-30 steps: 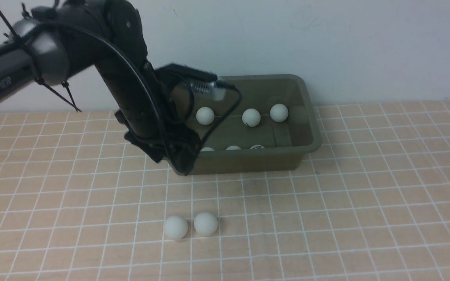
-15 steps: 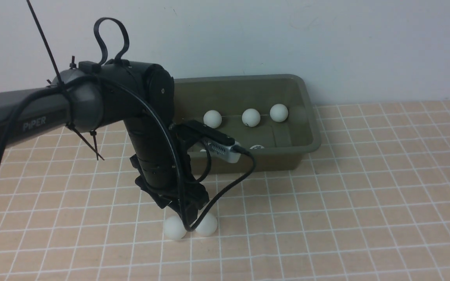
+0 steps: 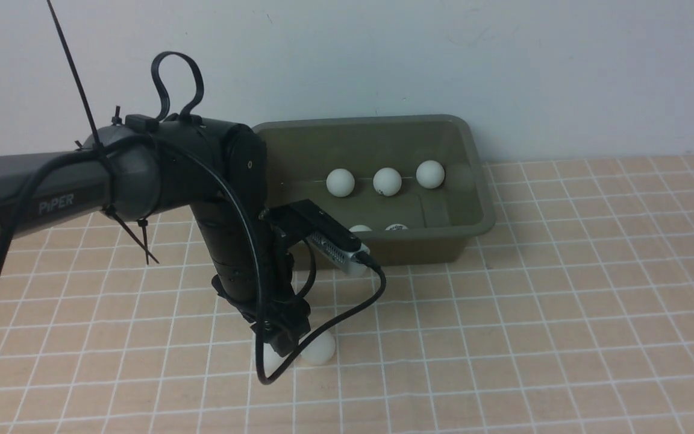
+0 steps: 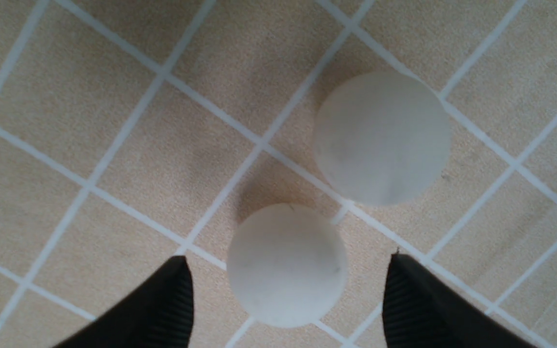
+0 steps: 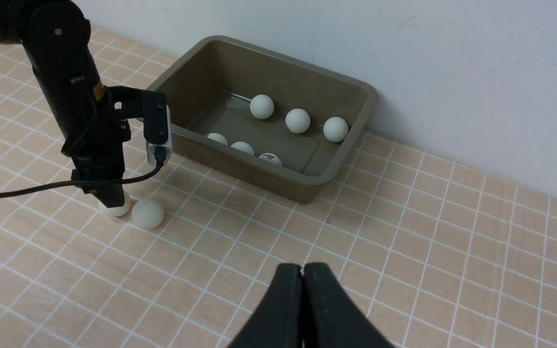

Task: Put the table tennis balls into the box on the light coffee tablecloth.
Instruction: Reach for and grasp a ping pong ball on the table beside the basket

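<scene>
Gridded cloth (image 4: 41, 121): spread left pincer (image 4: 288, 258) straddles matte white ball (image 4: 285, 270); right pincer (image 5: 301, 268) pressed together.

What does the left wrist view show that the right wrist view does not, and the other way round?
Only the left wrist view: the left gripper open, one loose ball between its fingers, gaps on both sides. Only the right wrist view: the box holding six balls, the left arm, and the right gripper shut. Both: that ball and a second ball beside it on the tablecloth.
</scene>
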Controlling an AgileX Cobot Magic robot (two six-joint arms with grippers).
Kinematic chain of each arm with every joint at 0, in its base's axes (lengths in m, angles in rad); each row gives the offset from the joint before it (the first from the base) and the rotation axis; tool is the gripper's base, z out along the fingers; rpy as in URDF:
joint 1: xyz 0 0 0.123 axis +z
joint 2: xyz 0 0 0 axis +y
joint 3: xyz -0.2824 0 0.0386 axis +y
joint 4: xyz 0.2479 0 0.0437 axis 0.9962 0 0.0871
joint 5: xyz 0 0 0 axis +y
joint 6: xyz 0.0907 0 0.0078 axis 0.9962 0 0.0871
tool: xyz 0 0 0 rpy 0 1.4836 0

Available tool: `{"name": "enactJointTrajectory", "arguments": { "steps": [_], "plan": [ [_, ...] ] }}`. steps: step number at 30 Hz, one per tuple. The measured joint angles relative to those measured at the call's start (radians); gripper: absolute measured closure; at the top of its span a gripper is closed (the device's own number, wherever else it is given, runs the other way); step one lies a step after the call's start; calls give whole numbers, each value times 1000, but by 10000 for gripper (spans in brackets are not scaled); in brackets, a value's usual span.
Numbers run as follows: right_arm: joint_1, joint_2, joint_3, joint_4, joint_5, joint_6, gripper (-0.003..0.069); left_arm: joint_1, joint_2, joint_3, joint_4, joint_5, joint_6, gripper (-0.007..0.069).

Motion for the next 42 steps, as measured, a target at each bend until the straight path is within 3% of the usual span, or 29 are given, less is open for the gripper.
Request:
{"name": "enactJointTrajectory", "arguments": {
  "steps": [26, 33, 38, 42],
  "plan": [
    [0, 0, 0, 0, 0, 1, 677, 0, 44, 28, 19, -12, 9, 193],
    [0, 0, 0, 0, 0, 1, 677, 0, 45, 28, 19, -10, 9, 326],
    [0, 0, 0, 0, 0, 1, 677, 0, 45, 25, 51, 82, 4, 326],
    [0, 0, 0, 0, 0, 1, 677, 0, 46, -14, 158, 192, -29, 326]
  ]
}}
